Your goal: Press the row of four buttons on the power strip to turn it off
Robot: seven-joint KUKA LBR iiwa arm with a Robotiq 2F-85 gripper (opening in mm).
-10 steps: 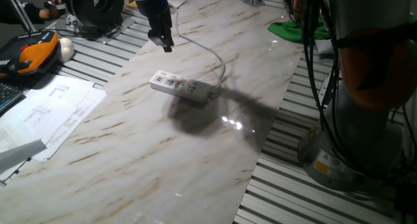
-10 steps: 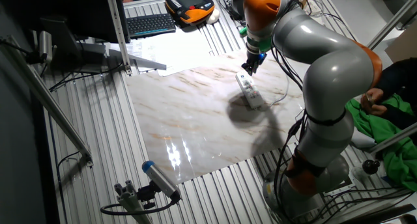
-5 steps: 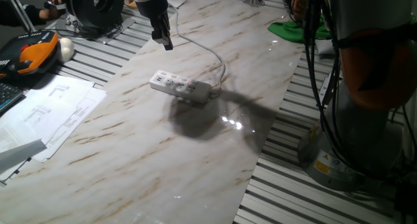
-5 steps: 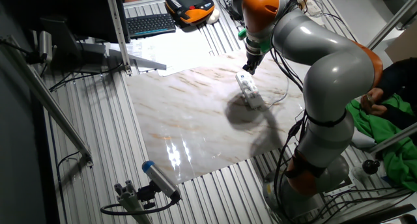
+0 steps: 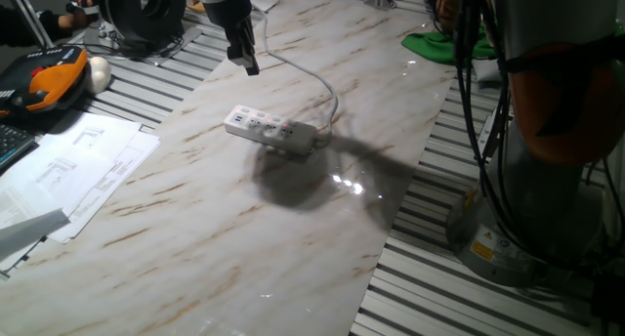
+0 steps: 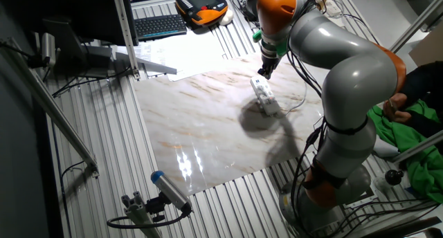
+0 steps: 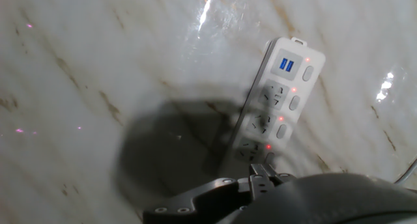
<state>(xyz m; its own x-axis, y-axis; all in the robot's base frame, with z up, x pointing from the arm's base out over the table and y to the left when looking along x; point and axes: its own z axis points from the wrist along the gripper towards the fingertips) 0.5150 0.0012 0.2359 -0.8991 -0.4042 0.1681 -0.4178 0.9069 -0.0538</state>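
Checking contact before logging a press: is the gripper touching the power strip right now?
No. In one fixed view the gripper hangs in the air well above and behind the power strip, with bare marble table showing between them.

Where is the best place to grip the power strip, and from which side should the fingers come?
Probably the middle of the power strip, from above, fingers closing across its narrow width. It lies flat on the table, so only the long side walls offer grip. Stay off the cable end and the buttons on top.

Grey arm [image 6: 346, 65], orange joints, black gripper [image 5: 244, 61]
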